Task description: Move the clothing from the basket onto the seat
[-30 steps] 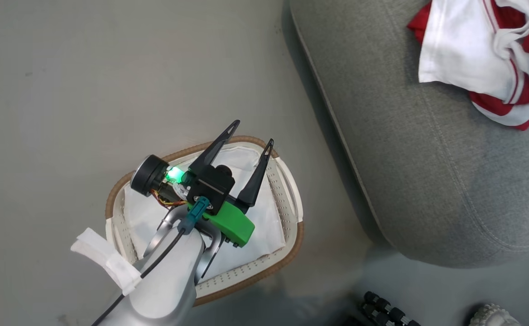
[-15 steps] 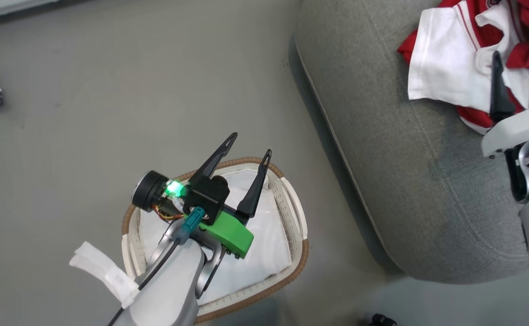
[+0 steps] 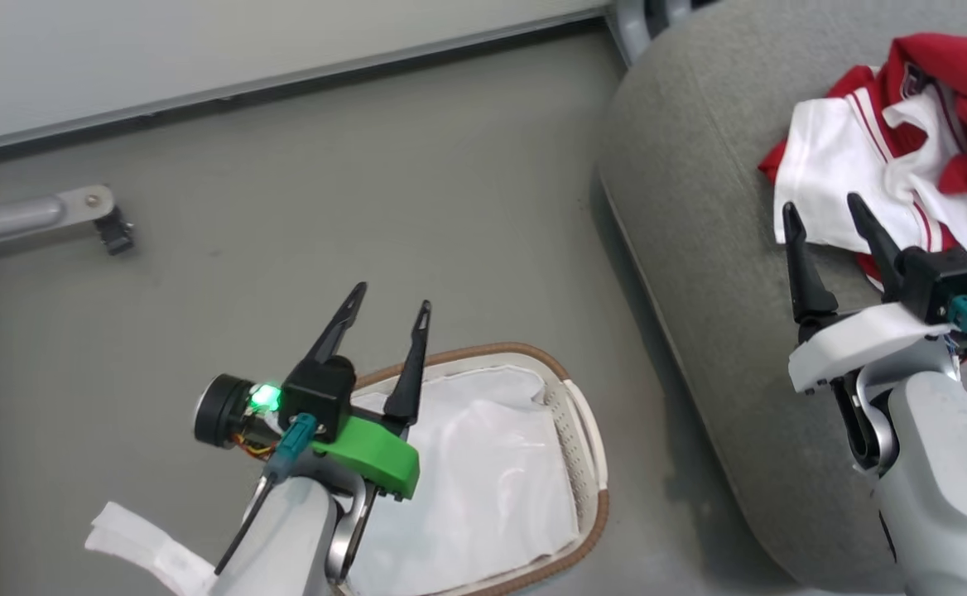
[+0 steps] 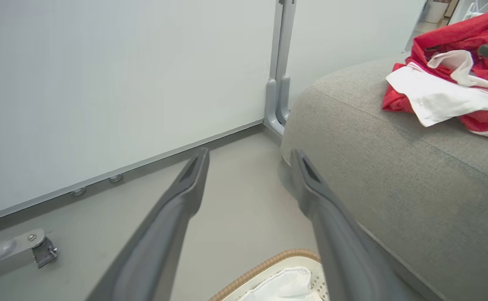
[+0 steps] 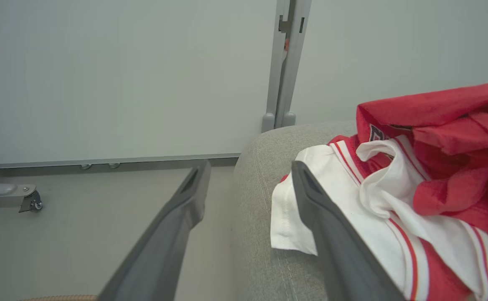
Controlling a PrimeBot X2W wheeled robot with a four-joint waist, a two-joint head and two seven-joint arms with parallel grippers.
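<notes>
- Nearest to me, my left tool (image 3: 392,295) hangs over the far end of the basket (image 3: 591,447). Its two dark fingers are spread wide with nothing between them. Through its wrist camera, the gap between them frames bare floor (image 4: 244,217).
- The basket stands on the floor just beside the rounded near side of the seat (image 3: 699,248). Inside it I see a crumpled white sheet (image 3: 483,463) lying against the perforated wall. The brown woven rim runs round the top.
- On my right side, the right tool (image 3: 821,204) is up over the seat. Its fingers are parted and grip nothing.
- The tips of the right tool point at the clothing (image 3: 864,157) and sit at the near edge of its white panel. I cannot tell whether they touch the fabric.
- The seat is a broad grey upholstered block with a stitched seam along its curved edge, and it is far bigger than the basket.
- The clothing lies heaped on top of the seat, well apart from the basket. A white panel with red-striped trim faces my right tool. Bunched red folds are piled behind it, and a bit of dark lettering peeks out among them.
- Farther out on the left, a metal leg (image 3: 36,215) with a small caster rests on the floor.
- At the back is a pale wall (image 3: 202,50), and a grey upright post (image 5: 283,62) stands behind the seat's far corner.
</notes>
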